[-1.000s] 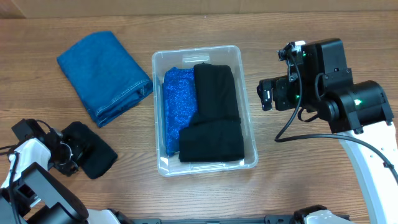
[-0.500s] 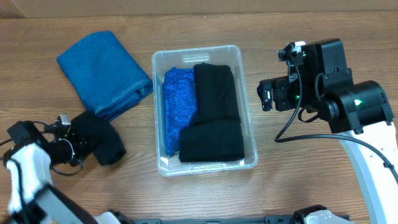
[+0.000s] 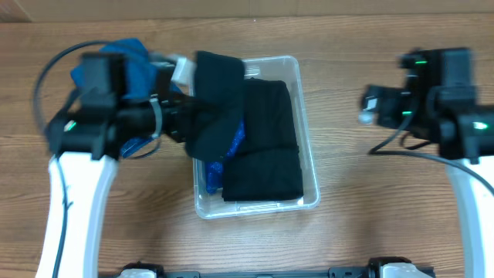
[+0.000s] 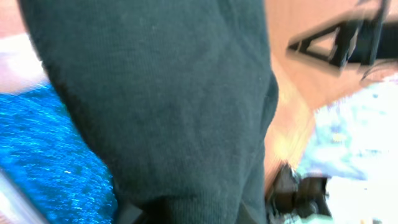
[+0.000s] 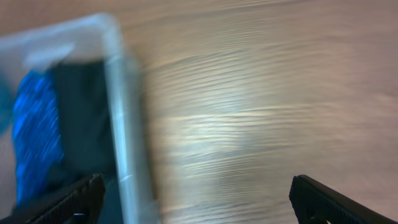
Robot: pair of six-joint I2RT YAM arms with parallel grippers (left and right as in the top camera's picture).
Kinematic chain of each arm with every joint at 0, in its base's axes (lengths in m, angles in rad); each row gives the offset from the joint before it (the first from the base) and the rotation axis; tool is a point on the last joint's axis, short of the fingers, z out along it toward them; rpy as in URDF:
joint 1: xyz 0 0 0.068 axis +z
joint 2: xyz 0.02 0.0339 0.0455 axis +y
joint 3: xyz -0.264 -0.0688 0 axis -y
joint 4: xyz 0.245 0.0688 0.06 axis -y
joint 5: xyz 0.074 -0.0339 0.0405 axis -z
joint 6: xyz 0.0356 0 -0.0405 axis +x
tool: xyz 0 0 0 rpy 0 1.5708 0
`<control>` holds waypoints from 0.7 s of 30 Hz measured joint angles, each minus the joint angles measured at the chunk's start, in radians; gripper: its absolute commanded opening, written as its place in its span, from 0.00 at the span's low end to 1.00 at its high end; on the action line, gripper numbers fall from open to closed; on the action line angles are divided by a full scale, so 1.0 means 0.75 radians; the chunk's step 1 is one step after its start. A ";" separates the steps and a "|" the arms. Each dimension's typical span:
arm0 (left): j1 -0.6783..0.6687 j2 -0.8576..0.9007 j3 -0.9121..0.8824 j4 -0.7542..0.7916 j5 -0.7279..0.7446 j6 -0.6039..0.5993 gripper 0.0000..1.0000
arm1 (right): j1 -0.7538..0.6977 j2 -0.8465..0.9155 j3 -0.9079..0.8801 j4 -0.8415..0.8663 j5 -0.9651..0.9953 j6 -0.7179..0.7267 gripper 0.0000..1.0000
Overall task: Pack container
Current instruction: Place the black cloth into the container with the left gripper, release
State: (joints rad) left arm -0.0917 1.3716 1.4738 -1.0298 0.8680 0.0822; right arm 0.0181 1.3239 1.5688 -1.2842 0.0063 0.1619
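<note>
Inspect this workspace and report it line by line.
Surface: wooden table.
Job's things: clear container holding a folded black cloth and a sparkly blue cloth; a black garment is held over its left side.
Clutter: folded denim outside the container, partly hidden by the left arm.
Tools: left tool shut on the black garment; right tool open, empty, beside the container.
Cables: black loop off the left arm; black lead off the right arm.
Surroundings: nothing seen.
</note>
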 measured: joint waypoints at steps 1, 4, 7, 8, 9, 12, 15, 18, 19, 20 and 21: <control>-0.054 0.053 0.023 -0.040 -0.020 0.022 0.04 | -0.096 -0.018 0.000 -0.013 -0.012 0.025 1.00; -0.257 0.298 0.067 -0.237 -0.145 0.213 0.04 | -0.275 -0.051 0.000 -0.028 -0.076 0.075 1.00; -0.403 0.464 0.072 -0.349 -0.248 0.440 0.04 | -0.277 -0.051 0.000 -0.024 -0.099 0.084 1.00; -0.450 0.512 0.072 -0.379 -0.290 0.539 0.04 | -0.277 -0.051 0.000 -0.024 -0.105 0.087 1.00; -0.484 0.535 0.072 -0.388 -0.336 0.616 0.04 | -0.277 -0.051 0.000 -0.024 -0.107 0.089 1.00; -0.533 0.538 0.072 -0.391 -0.490 0.769 0.04 | -0.277 -0.051 0.000 -0.024 -0.108 0.089 1.00; -0.540 0.550 0.072 -0.395 -0.552 0.814 0.04 | -0.278 -0.051 0.000 -0.023 -0.108 0.088 1.00; -0.553 0.618 0.071 -0.420 -0.554 0.833 0.04 | -0.277 -0.051 0.000 -0.024 -0.108 0.091 1.00; -0.582 0.676 0.063 -0.447 -0.552 0.837 0.04 | -0.277 -0.051 0.000 -0.024 -0.108 0.092 1.00; -0.600 0.702 0.056 -0.453 -0.550 0.837 0.04 | -0.278 -0.051 0.000 -0.023 -0.108 0.092 1.00; -0.622 0.733 0.052 -0.465 -0.550 0.838 0.08 | -0.277 -0.051 0.000 -0.024 -0.108 0.093 1.00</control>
State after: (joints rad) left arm -0.5579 1.9213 1.5131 -1.3788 0.4553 0.7105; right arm -0.1898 1.2858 1.5688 -1.3022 -0.0750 0.2314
